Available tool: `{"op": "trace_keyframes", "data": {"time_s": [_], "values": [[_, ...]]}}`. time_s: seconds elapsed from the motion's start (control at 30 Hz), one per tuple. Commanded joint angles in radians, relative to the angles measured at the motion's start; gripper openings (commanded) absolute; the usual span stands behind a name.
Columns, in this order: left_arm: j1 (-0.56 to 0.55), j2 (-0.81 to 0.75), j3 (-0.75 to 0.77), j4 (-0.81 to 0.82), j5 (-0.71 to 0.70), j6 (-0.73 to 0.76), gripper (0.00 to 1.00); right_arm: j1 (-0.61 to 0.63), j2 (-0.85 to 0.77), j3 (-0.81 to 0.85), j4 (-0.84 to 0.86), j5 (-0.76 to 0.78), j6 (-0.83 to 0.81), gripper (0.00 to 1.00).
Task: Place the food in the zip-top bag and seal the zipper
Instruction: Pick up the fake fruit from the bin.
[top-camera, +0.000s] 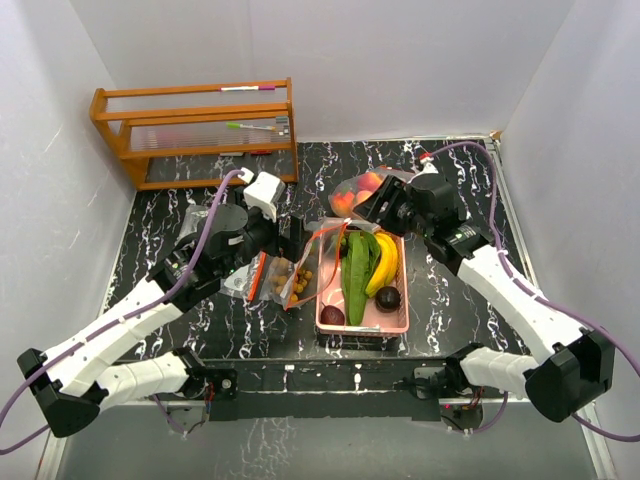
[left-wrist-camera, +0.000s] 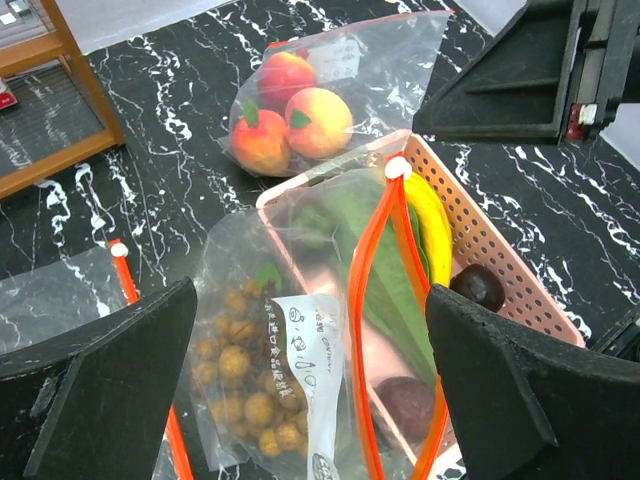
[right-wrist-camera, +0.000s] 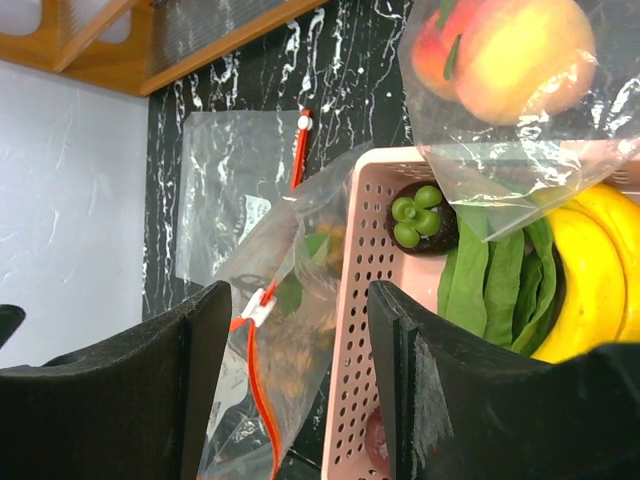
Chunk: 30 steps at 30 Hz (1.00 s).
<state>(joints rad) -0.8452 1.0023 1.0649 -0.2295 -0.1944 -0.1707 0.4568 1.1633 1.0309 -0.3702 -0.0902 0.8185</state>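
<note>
A pink basket (top-camera: 400, 322) sits on the dark table (top-camera: 160, 230), seen from above, holding bananas (top-camera: 385, 262), green vegetables (top-camera: 357, 265) and three dark purple fruits (top-camera: 388, 297). A clear bag of longans (top-camera: 283, 280) leans against its left side, with the left gripper (top-camera: 288, 238) at the bag's far edge. A bag of peaches (top-camera: 355, 192) lies at the basket's far end, beside the right gripper (top-camera: 385, 208). The left wrist view shows that gripper's fingers spread wide, nothing between them, over the open orange zipper (left-wrist-camera: 354, 310) of the bag of longans. In the right wrist view the fingers stand apart, gripping nothing. The bag of peaches is close by, and an empty bag (right-wrist-camera: 235, 190) lies flat beyond.
</note>
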Motion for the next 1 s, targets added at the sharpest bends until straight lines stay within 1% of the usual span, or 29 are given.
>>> {"op": "trace_keyframes", "data": {"time_s": [0.0, 0.07, 0.17, 0.23, 0.33, 0.47, 0.67, 0.8, 0.97], "values": [[0.005, -0.003, 0.001, 0.047, 0.034, 0.006, 0.97, -0.004, -0.028, 0.029, -0.064, 0.057, -0.068, 0.60], [0.005, -0.005, 0.000, 0.057, 0.064, 0.006, 0.97, -0.005, -0.041, 0.042, -0.122, 0.112, -0.108, 0.60], [0.005, -0.006, -0.001, 0.056, 0.095, 0.009, 0.91, -0.006, -0.071, 0.055, -0.205, 0.172, -0.171, 0.60], [0.005, -0.002, -0.007, 0.057, 0.116, 0.010, 0.91, -0.005, -0.072, 0.073, -0.270, 0.184, -0.221, 0.60], [0.005, 0.014, -0.020, 0.058, 0.151, 0.013, 0.91, -0.006, -0.065, 0.069, -0.338, 0.152, -0.264, 0.61], [0.005, 0.032, -0.050, 0.059, 0.157, 0.012, 0.91, -0.002, -0.074, 0.041, -0.390, 0.081, -0.293, 0.63], [0.004, 0.044, -0.066, 0.078, 0.152, -0.001, 0.91, 0.107, -0.097, -0.011, -0.468, 0.106, -0.255, 0.66], [0.005, 0.056, -0.067, 0.084, 0.163, -0.006, 0.91, 0.238, -0.097, -0.045, -0.496, 0.192, -0.187, 0.67], [0.005, 0.051, -0.075, 0.084, 0.171, -0.012, 0.91, 0.327, -0.093, -0.091, -0.555, 0.285, -0.089, 0.68]]}}
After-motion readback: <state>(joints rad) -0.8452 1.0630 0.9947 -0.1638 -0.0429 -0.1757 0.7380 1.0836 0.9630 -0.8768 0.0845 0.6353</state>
